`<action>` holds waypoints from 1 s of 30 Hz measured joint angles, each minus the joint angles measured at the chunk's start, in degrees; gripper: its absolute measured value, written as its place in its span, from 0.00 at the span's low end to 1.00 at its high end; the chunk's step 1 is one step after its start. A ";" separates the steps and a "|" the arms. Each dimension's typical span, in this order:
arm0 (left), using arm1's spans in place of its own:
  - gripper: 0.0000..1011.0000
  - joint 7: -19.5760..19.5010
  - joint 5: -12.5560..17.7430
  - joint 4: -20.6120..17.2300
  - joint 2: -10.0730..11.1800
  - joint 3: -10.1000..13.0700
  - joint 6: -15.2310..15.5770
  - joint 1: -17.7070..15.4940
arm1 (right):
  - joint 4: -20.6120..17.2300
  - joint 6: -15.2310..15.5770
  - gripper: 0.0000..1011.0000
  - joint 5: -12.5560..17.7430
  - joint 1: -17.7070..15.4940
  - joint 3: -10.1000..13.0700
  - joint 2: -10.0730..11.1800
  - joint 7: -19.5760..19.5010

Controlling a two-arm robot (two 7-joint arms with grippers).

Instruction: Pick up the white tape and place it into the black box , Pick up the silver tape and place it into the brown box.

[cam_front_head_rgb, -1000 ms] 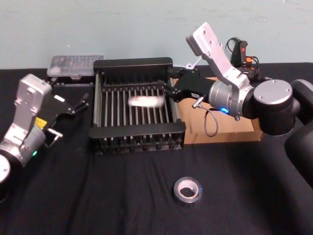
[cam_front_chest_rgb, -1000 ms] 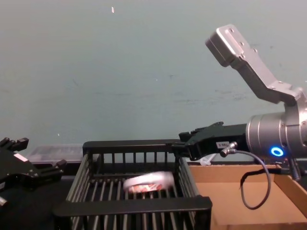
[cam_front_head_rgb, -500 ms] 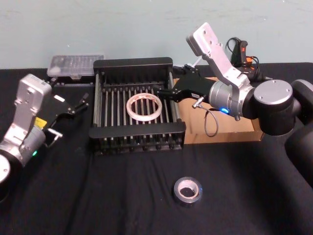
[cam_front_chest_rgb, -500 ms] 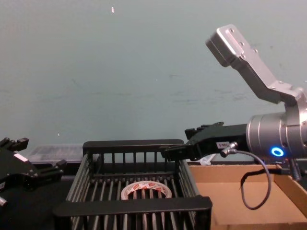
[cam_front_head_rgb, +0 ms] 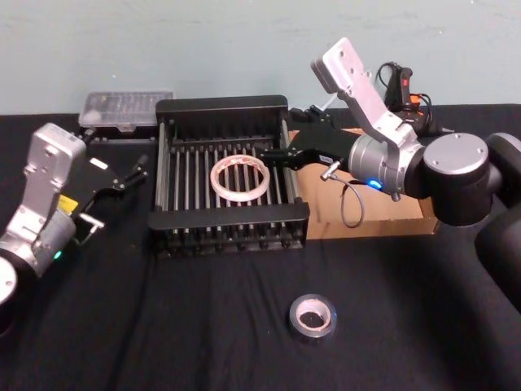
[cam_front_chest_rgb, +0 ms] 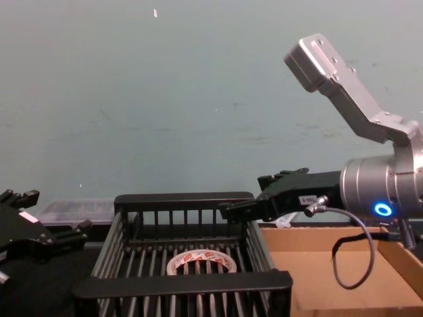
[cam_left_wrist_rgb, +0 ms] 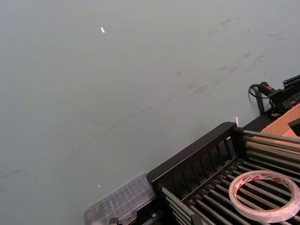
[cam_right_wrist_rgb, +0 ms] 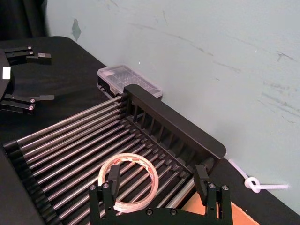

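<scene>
Right tool (cam_front_head_rgb: 281, 155): spread, empty, frame centre, above black slatted crate (cam_front_head_rgb: 228, 106).
Dark grey-silver tape roll (cam_front_head_rgb: 313, 316): lower centre, below right tool; right arm nearer.
Left tool (cam_front_head_rgb: 134, 173): spread, parked at frame left.

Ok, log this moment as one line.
white tape: flat in black box | silver tape: on table | brown box: no tape seen | right gripper: open over crate rim | left gripper: open, parked left
</scene>
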 joint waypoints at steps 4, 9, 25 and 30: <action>0.99 0.00 0.00 0.00 0.00 0.00 0.00 0.00 | -0.85 -0.46 0.99 0.17 -0.66 0.47 0.37 0.44; 0.99 0.00 0.00 0.00 0.00 0.00 0.00 0.00 | -3.85 -0.42 0.99 0.75 -2.43 1.42 1.77 0.79; 0.99 0.00 0.00 0.00 0.00 0.00 0.00 0.00 | -19.97 2.18 0.99 6.51 -13.57 6.28 11.90 3.06; 0.99 0.00 0.00 0.00 0.00 0.00 0.00 0.00 | -23.94 2.89 0.99 8.02 -16.61 6.61 16.57 4.92</action>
